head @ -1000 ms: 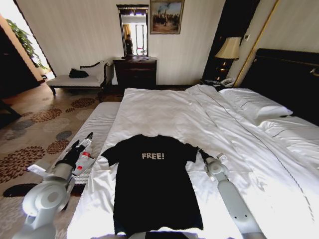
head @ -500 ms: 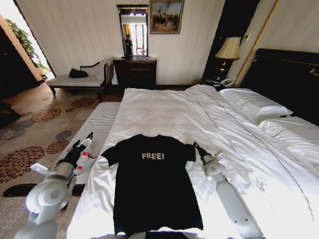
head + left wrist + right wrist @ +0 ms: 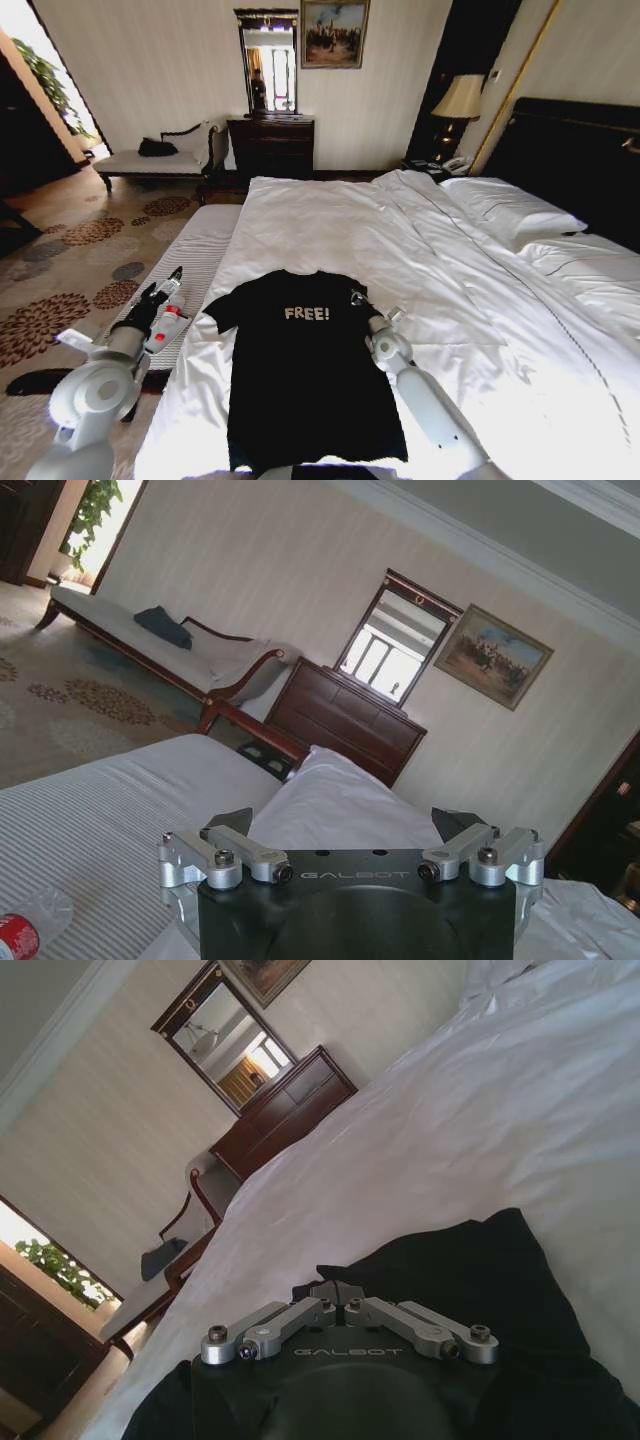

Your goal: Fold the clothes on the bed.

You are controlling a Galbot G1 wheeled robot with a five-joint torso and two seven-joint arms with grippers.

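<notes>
The clothes, one black T-shirt (image 3: 300, 370) with white "FREE!" lettering, lie flat and face up near the foot of the bed (image 3: 330, 220). My right gripper (image 3: 358, 297) sits low over the shirt's right shoulder. In the right wrist view it (image 3: 337, 1293) is shut on a raised fold of the black sleeve (image 3: 470, 1270), which is drawn in over the chest. My left gripper (image 3: 163, 286) hovers off the bed's left side, above a striped bench, and in the left wrist view it (image 3: 343, 822) is open and holds nothing.
A striped bench (image 3: 200, 245) runs along the bed's left side, with a red-labelled bottle (image 3: 15, 935) lying on it. White pillows (image 3: 510, 210) and a dark headboard (image 3: 570, 150) are at the right. A chaise (image 3: 150, 160) and a dresser (image 3: 270, 145) stand against the far wall.
My right gripper has moved left from the outer edge of the right sleeve onto the shirt, pulling the sleeve inward. The left arm has barely moved.
</notes>
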